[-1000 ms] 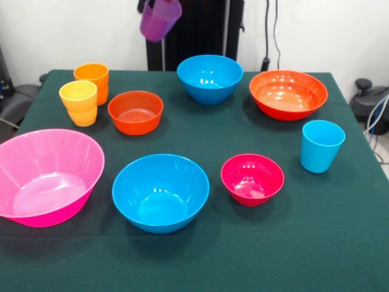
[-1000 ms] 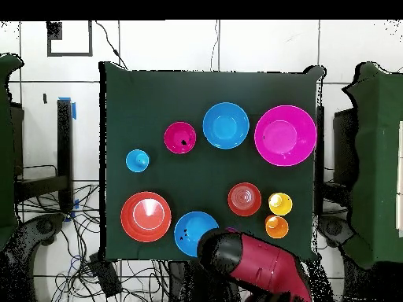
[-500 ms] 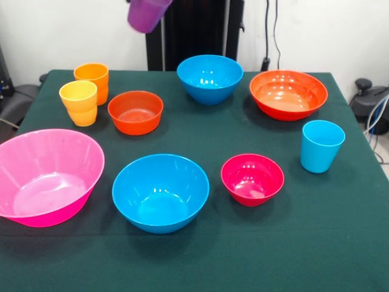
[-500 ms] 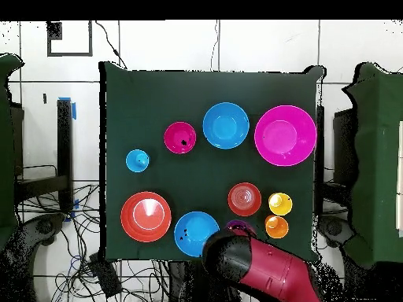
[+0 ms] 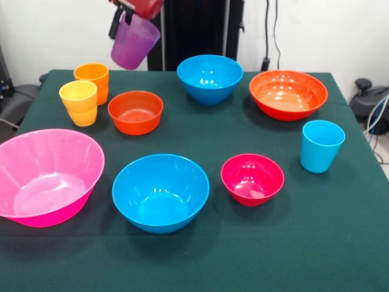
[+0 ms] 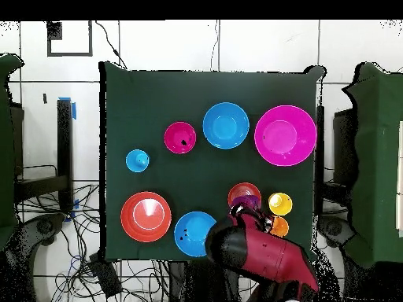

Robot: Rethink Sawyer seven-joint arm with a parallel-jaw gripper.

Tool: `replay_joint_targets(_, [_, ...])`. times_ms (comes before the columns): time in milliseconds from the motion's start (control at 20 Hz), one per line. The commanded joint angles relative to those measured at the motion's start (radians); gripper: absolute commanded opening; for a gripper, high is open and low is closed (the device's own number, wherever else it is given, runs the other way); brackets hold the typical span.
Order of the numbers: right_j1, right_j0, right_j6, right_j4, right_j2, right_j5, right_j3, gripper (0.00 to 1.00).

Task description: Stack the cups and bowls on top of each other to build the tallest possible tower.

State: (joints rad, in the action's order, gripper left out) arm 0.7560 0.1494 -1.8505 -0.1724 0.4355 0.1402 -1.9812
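Cups and bowls sat spread out on a dark green table (image 5: 340, 243). None were stacked.

At the top of the front view, left of the middle, the gripper (image 5: 123, 11) held the purple cup (image 5: 134, 42) by its rim. One dark finger (image 5: 115, 23) showed on the outside of the cup wall. The cup hung in the air, tilted, with its open end up. It was above the small orange bowl (image 5: 135, 112) and a bit toward the top of the frame from it. It was not touching the bowl.

In the overhead view, the red arm (image 6: 264, 255) came in from the bottom edge. A bit of purple showed at its tip, over the lower edge of the small orange bowl.

The orange cup (image 5: 92, 80) and the yellow cup (image 5: 79, 102) stood upright, touching each other, at the left of the front view, just beside the small orange bowl. The huge pink bowl (image 5: 45, 176) sat at the lower left. One blue bowl (image 5: 160, 192) sat low in the middle. The other blue bowl (image 5: 209, 78) sat near the top middle. The small crimson bowl (image 5: 252, 179) was just to the right of the lower blue bowl. The wide orange bowl (image 5: 288, 93) sat at the upper right. The light blue cup (image 5: 321, 145) stood upright at the right, on its own.
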Motion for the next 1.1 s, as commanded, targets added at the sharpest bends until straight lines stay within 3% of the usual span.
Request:
replay_joint_targets(50, [-0.145,-0.025,-0.188,0.055,-0.112,-0.035,0.042,0.00])
replay_joint_targets(350, [-0.168,-0.022,-0.206,0.107,-0.137,-0.063,0.032,0.00])
replay_joint_targets(650, [-0.172,-0.062,-0.229,0.150,-0.112,-0.067,0.002,0.00])
replay_joint_targets(1100, [-0.293,-0.057,-0.255,0.184,-0.130,-0.200,0.060,0.00])
